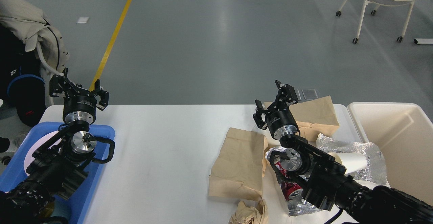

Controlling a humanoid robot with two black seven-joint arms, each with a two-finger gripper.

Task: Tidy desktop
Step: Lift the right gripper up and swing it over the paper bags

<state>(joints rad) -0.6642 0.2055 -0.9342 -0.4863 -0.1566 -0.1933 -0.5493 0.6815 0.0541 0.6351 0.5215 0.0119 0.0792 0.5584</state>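
Observation:
The white desktop spans the view. On its right half lie a flat brown paper bag, a second brown bag near the far edge, crumpled foil, a white paper cup on its side, a crushed red can and a crumpled paper wad. My right gripper hangs open and empty above the far edge of the bags. Open and empty too, my left gripper is raised over the far left corner.
A blue tray holding a white plate sits at the left under my left arm. A cream bin stands at the table's right end. Beyond the table are grey floor, a wheeled chair and a coat.

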